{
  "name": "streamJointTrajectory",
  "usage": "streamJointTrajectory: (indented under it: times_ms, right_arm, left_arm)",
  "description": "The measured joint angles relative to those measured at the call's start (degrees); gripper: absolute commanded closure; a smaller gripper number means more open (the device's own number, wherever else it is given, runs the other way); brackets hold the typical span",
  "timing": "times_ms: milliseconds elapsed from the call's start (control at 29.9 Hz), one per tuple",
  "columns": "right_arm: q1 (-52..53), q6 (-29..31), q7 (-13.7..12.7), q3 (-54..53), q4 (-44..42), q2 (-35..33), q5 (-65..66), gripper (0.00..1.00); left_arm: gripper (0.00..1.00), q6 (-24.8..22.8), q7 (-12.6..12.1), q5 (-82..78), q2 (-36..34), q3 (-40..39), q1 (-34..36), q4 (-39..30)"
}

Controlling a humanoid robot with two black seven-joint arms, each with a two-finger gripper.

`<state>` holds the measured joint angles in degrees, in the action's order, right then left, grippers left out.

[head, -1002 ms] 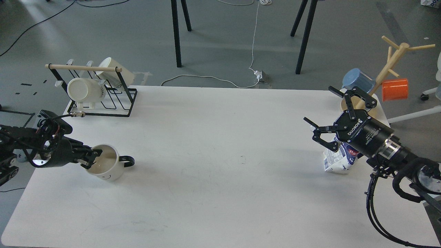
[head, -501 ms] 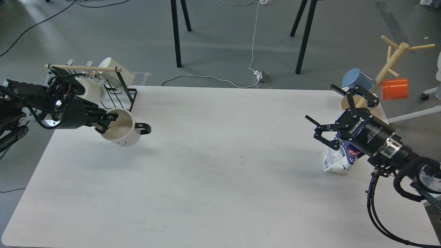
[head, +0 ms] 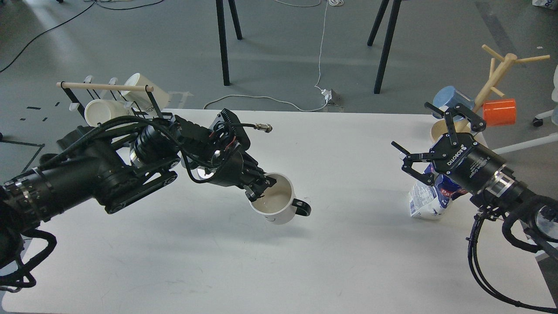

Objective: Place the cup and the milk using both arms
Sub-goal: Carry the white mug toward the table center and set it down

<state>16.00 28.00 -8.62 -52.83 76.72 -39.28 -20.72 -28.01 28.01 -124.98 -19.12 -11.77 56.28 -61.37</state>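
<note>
My left gripper [head: 260,187] is shut on the rim of a white cup [head: 275,206] with a black handle and holds it above the middle of the white table [head: 279,270], mouth up and tilted. A white and blue milk carton [head: 429,198] stands at the right of the table. My right gripper [head: 436,135] is open, fingers spread wide, just above and behind the carton, not touching it.
A black wire rack [head: 130,107] with two white cups stands at the table's back left, partly behind my left arm. A wooden cup tree [head: 490,87] with a blue cup [head: 451,98] and an orange cup [head: 500,112] stands at the back right.
My left arm has swung the cup from the table's left side up and right to the middle. My right gripper has risen slightly and stays open over the carton.
</note>
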Motion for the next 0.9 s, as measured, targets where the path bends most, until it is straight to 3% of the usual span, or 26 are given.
streamJointTrajectory:
  times_ms: [401, 635, 735, 802, 902]
  right_arm:
    - [-0.09, 0.0, 0.0, 0.0, -0.08, -0.1, 0.0, 0.03]
    - [-0.3, 0.0, 0.01, 0.0, -0.08, -0.1, 0.05, 0.03]
    - [-0.42, 0.0, 0.01, 0.0, -0.08, -0.1, 0.03, 0.03]
    - [-0.43, 0.0, 0.01, -0.05, -0.08, -0.1, 0.0, 0.03]
    - [-0.44, 0.0, 0.03, -0.08, -0.15, -0.1, -0.01, 0.03]
  left_arm:
    - [0.9, 0.0, -0.02, -0.03, 3.2, 1.16, -3.99, 0.64]
    - [0.77, 0.0, -0.01, -0.03, 3.27, 0.62, -4.95, 0.54]
    - [0.7, 0.0, -0.01, -0.03, 3.23, 0.43, -4.99, 0.34]
    - [0.57, 0.0, -0.01, -0.03, 3.18, 0.37, -4.99, 0.12]
    - [0.46, 0.0, -0.01, -0.03, 3.14, 0.23, -4.98, -0.08]
